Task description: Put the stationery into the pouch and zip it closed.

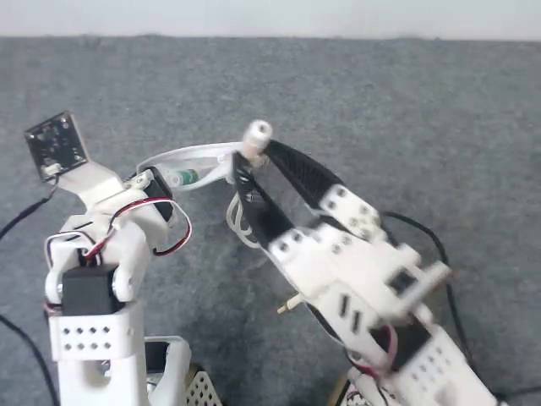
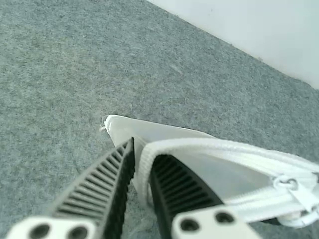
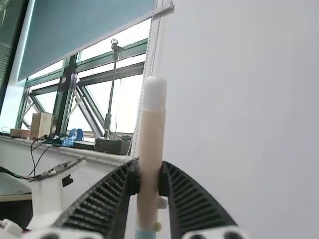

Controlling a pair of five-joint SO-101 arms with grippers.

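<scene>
Two tight grips: left jaws on soft zippered pouch (image 2: 214, 169), right jaws on smooth cylindrical pen (image 3: 150, 149).

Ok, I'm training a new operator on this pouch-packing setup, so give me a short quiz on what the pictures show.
1. True or false: the right end effector is shut on the peach cylindrical pen with a white cap.
2. What does the left end effector pinch? A) the edge of the white translucent zip pouch B) a black cable C) nothing
3. Is the pen inside the pouch yet?
Key: 1 true; 2 A; 3 no, it is held outside it.
</scene>
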